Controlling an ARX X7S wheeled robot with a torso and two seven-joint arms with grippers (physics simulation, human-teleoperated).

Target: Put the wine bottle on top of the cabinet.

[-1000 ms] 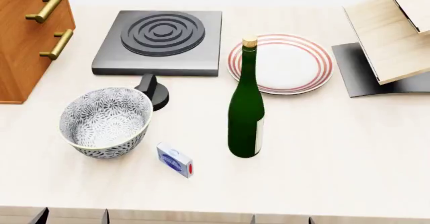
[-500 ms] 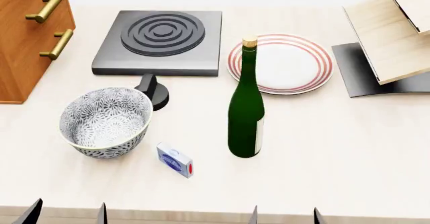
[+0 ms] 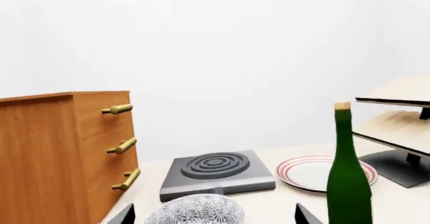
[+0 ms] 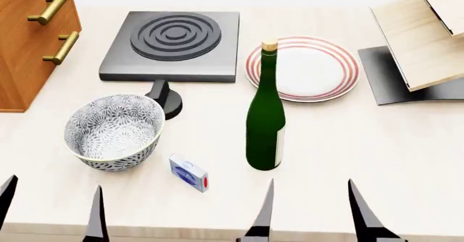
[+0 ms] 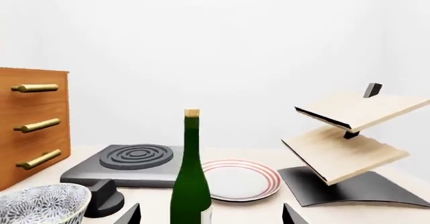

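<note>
Approach step: right gripper [image 4: 310, 209] at lower frame, jaws apart, empty, near wine bottle [image 4: 265, 117]. Next: close around bottle, lift toward cabinet [image 4: 29, 41] upper left.

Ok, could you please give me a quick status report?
Left gripper and right gripper open, empty. Wine bottle upright on counter, untouched. Cabinet far left; bowl between.
</note>
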